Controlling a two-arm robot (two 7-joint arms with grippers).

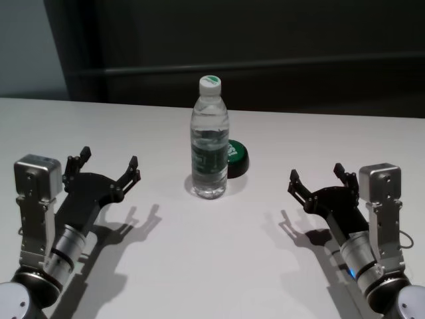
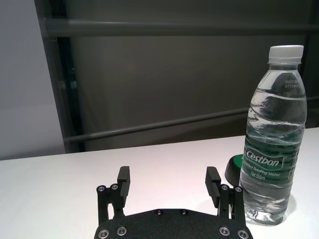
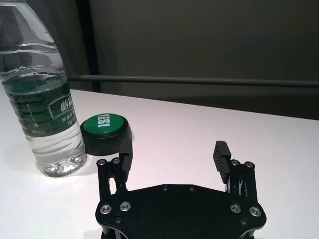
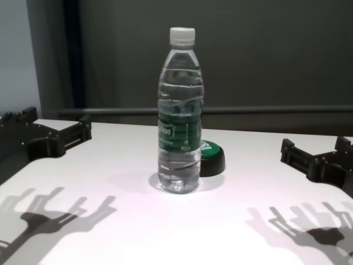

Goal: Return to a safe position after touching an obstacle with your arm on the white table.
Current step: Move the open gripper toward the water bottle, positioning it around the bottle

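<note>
The obstacle, a tall clear water bottle [image 1: 210, 146] with a white cap and dark green label, stands upright at the middle of the white table [image 1: 219, 266]; it also shows as the bottle [image 4: 179, 116], [image 2: 274, 144], [image 3: 42, 99]. My left gripper [image 1: 109, 166] hovers open to the bottle's left, well apart from it, with nothing between its fingers [image 2: 123, 181]. On the other side, my right gripper [image 1: 317, 178] is open too, empty and clear of the bottle. Both grippers show in the chest view, left [image 4: 58, 130] and right [image 4: 314, 152].
A low black puck with a green top [image 1: 236, 156] sits just behind and to the right of the bottle, touching or nearly touching it. A dark wall with a horizontal rail [image 1: 265, 65] runs behind the table's far edge.
</note>
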